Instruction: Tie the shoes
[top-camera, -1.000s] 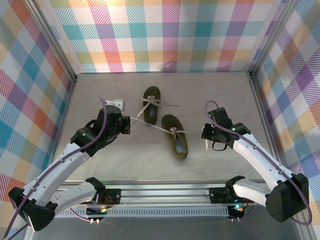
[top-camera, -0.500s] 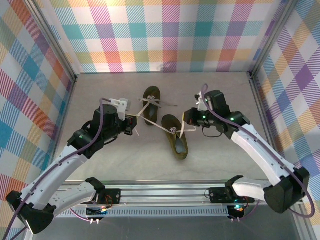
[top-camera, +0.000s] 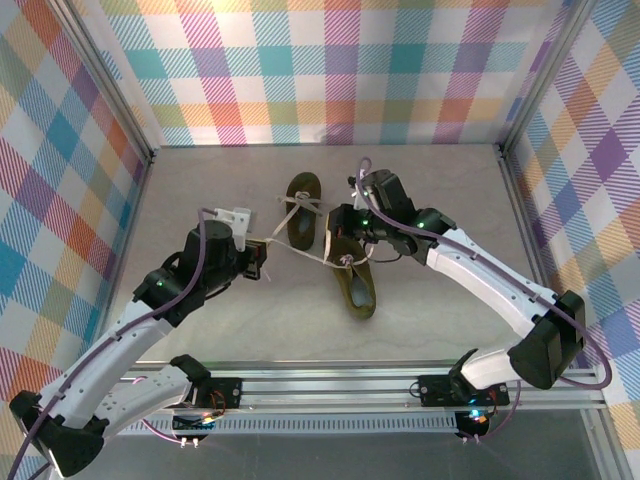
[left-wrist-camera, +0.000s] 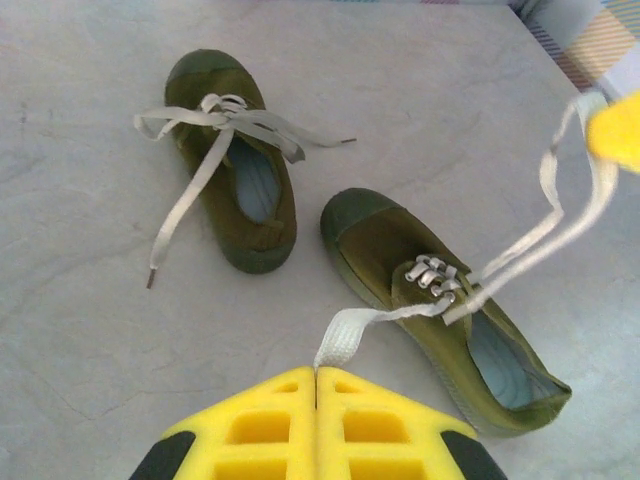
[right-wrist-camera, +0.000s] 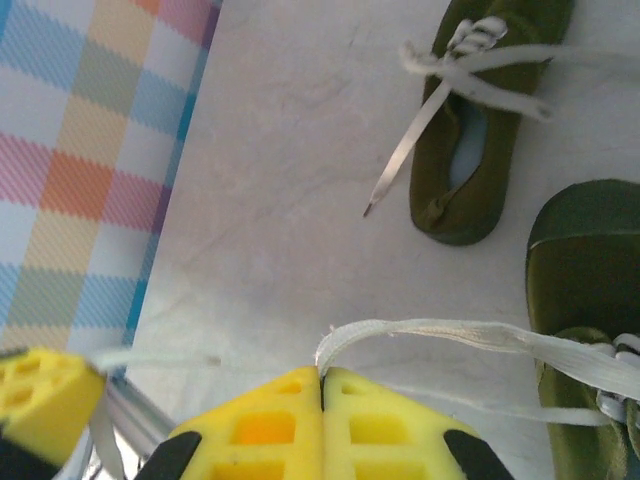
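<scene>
Fingers on both arms are pressed together, each pair clamped on one end of the lace of the near shoe.

From the top camera, the left fingers (top-camera: 258, 256) sit to the left of the near shoe (top-camera: 355, 290). They draw the first lace end (top-camera: 300, 250) out in a straight line over the desk (top-camera: 450, 200). The right fingers (top-camera: 340, 222) hang over the shoe's far tip and lift the second lace end (top-camera: 326, 238). The far shoe (top-camera: 303, 205) lies just beyond and to the left, its loose laces (top-camera: 335, 210) spread on the desk. One end in each pair looks like the setup for crossing them into a first knot.

From the left wrist, the left fingers (left-wrist-camera: 270, 400) meet at a seam with the flat first lace end (left-wrist-camera: 340, 345) pinched at their tips. It runs to the eyelets (left-wrist-camera: 432, 275) of the near shoe (left-wrist-camera: 385, 235). The second lace end (left-wrist-camera: 545, 225) rises to the right fingers (left-wrist-camera: 615, 135) at the right edge, off the desk and free to pass across. The far shoe (left-wrist-camera: 262, 225) lies apart, and whether it is knotted cannot be told.

From the right wrist, the right fingers (right-wrist-camera: 290, 395) grip the second lace end (right-wrist-camera: 450, 335), which arcs right to the near shoe (right-wrist-camera: 585, 240). The left fingers (right-wrist-camera: 35, 395) show at the lower left, and the far shoe (right-wrist-camera: 480, 190) lies beyond.
</scene>
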